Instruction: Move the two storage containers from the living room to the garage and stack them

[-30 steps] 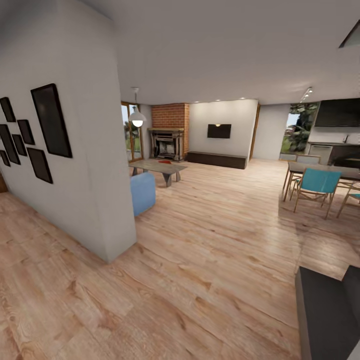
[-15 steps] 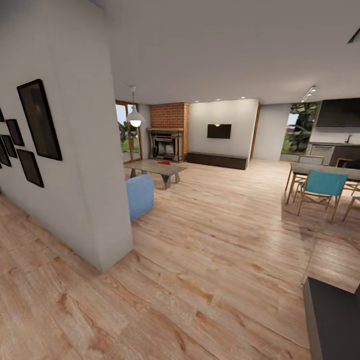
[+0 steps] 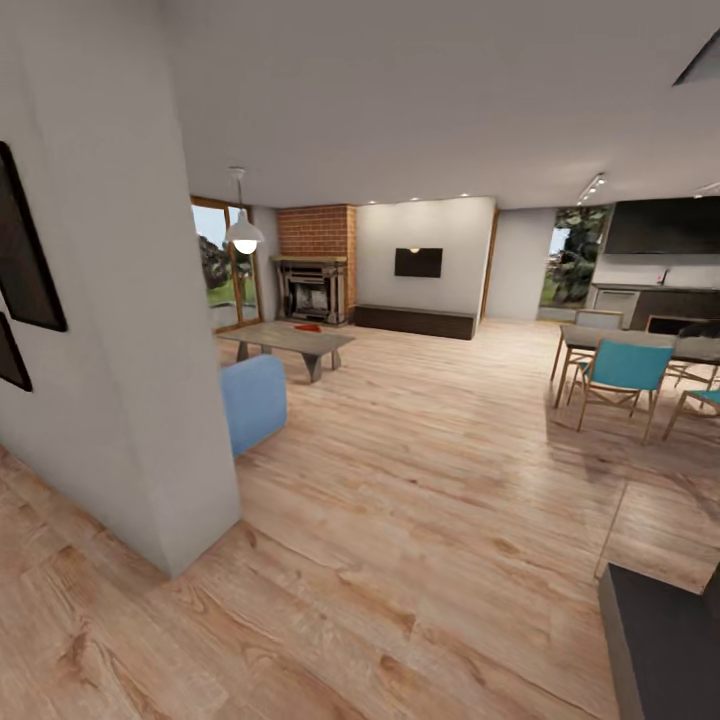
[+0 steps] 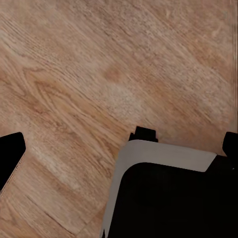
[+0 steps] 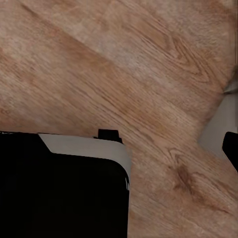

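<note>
From my head camera I look down the living room [image 3: 420, 400] with its wood-plank floor; a white wall [image 3: 110, 330] stands close on my left. Far ahead, a small red shape, likely a container [image 3: 308, 327], lies behind the low table [image 3: 285, 340] in front of the brick fireplace [image 3: 315, 270]. A blue seat [image 3: 250, 400] sits near the wall corner, and teal chairs [image 3: 620, 370] stand at a dining table on the right. My wrist cameras look at planks and dark robot parts; I cannot tell how my grippers stand.
</note>
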Robot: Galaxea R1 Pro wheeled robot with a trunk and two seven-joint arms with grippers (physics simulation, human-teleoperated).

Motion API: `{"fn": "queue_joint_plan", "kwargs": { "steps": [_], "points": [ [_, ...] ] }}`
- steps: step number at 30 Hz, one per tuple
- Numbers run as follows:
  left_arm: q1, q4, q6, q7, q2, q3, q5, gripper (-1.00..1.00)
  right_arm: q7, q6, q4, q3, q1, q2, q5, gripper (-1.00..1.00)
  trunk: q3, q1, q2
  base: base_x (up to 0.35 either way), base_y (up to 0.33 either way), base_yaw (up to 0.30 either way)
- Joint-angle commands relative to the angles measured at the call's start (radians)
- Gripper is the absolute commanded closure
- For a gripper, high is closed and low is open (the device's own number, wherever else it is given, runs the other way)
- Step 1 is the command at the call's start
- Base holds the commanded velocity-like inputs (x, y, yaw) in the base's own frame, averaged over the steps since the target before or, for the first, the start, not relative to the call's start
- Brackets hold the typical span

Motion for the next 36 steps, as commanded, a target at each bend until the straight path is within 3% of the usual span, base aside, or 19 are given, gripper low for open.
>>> {"fn": "queue_joint_plan", "kwargs": {
  "steps": [1, 14, 36],
  "points": [
    [0.000, 0.000, -0.003, 0.001, 0.000, 0.000, 0.007, -1.00, -0.002, -0.005, 0.003, 0.008, -0.001, 0.001, -0.007, -1.00, -0.001, 0.001, -0.001, 0.326, 0.000, -0.282],
    [0.000, 0.001, -0.003, 0.001, 0.000, 0.000, 0.007, -1.00, -0.002, -0.005, 0.003, 0.008, -0.001, 0.001, -0.007, -1.00, -0.001, 0.001, -0.001, 0.326, 0.000, -0.266],
    [0.000, 0.001, -0.003, 0.001, 0.000, 0.000, 0.007, -1.00, -0.002, -0.005, 0.003, 0.008, -0.001, -0.001, -0.007, -1.00, -0.001, 0.001, -0.001, 0.326, 0.000, -0.007]
  ]
}}
